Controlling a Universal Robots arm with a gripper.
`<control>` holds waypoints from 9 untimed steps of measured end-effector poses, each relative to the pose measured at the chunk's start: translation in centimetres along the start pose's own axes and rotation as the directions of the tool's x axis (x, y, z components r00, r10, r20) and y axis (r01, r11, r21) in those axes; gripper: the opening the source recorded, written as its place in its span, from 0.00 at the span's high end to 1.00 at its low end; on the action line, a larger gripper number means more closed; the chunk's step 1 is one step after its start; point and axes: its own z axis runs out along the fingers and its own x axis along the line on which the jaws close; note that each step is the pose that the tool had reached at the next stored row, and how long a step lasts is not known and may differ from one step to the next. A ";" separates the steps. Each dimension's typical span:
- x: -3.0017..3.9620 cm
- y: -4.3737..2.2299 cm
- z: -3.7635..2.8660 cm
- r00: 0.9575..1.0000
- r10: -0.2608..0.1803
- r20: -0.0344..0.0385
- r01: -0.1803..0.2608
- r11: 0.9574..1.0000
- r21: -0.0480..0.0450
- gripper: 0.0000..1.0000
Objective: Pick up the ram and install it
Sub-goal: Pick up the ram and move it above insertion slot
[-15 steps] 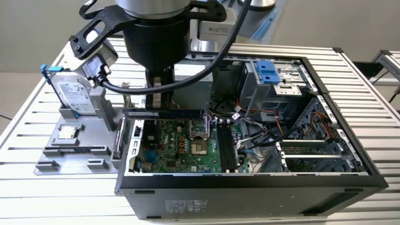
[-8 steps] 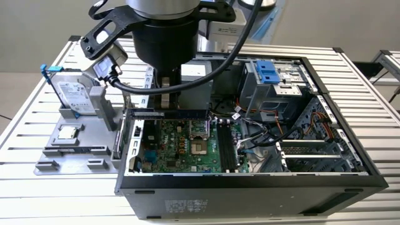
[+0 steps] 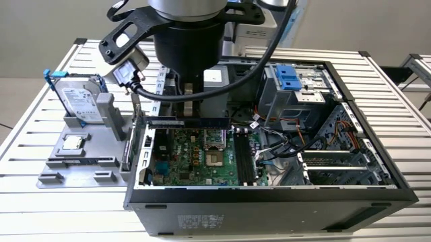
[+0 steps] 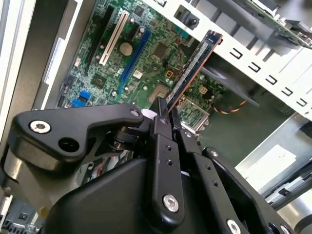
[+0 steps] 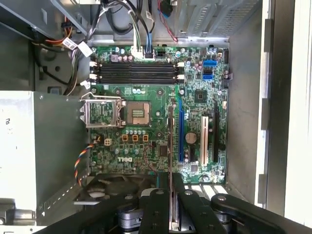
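The tool (image 4: 168, 111) is clamped shut on the blue ram (image 4: 192, 68), which hangs over the motherboard (image 5: 146, 97) inside the open case, crosswise to the black memory slots (image 5: 134, 73), so pressing it down misaligned could jam or crack it.

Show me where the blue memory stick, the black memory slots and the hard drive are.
blue memory stick (image 4: 191, 68): second wrist view, halfway along its narrow board.
black memory slots (image 5: 135, 74): first wrist view, centre of the row of slots.
hard drive (image 3: 79, 102): exterior view, its silver labelled face.
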 end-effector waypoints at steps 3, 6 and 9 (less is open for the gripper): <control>0.01 0.38 0.01 1.000 0.000 0.000 0.000 1.000 0.000 1.00; 0.01 0.76 0.01 1.000 0.000 0.000 0.000 1.000 0.000 1.00; 0.01 1.13 0.02 1.000 0.000 0.000 0.000 1.000 0.000 1.00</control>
